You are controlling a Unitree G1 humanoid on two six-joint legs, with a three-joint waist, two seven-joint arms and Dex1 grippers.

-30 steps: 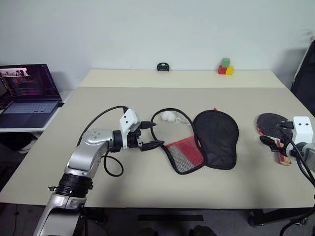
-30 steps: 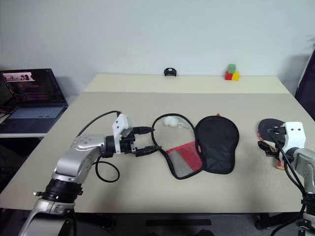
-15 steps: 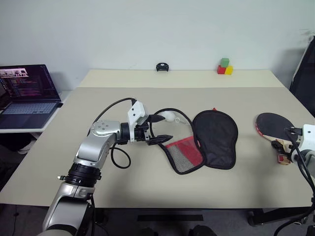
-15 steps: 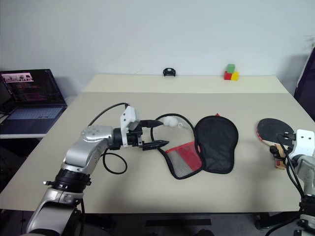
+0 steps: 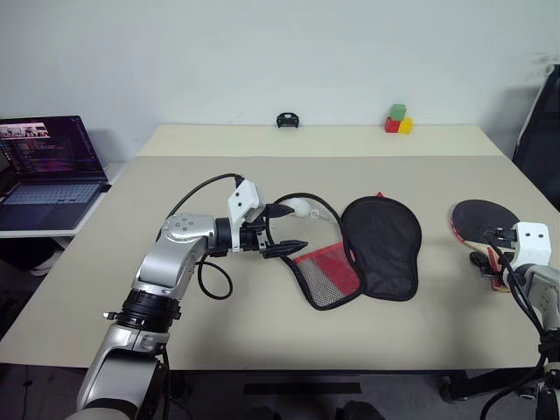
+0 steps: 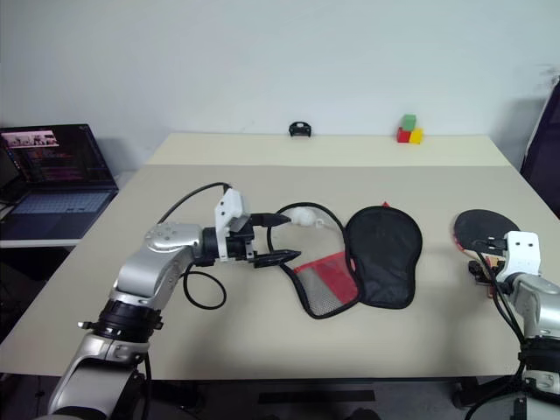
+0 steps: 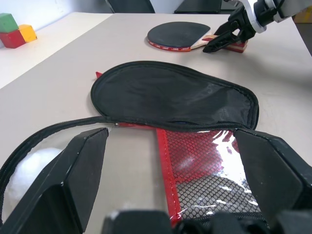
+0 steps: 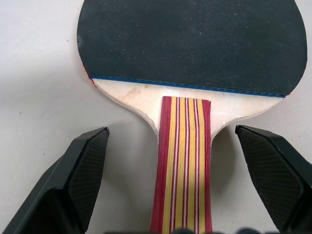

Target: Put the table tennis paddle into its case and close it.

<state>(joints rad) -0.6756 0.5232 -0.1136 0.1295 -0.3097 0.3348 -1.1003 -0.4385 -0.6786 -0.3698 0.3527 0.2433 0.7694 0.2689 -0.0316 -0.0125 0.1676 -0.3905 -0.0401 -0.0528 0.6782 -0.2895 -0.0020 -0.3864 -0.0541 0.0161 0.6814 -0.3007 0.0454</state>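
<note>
Right pincer [image 8: 183, 187] wide astride paddle handle [image 8: 184, 161]

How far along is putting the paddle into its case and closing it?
Done: the soft black fabric case lies unzipped on the table. In hand: the open right gripper straddles the striped handle of the black-faced wooden paddle, not yet gripping; the left gripper is open at the case's edge. Left: grasping, inserting, zipping.

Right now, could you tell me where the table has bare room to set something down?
Free patches on the table: the near strip in front of the case; the gap between the case and the table tennis paddle; the far half up to the colored blocks. Crowded: where the left hand meets the case, and the right hand over the paddle's handle.
</note>
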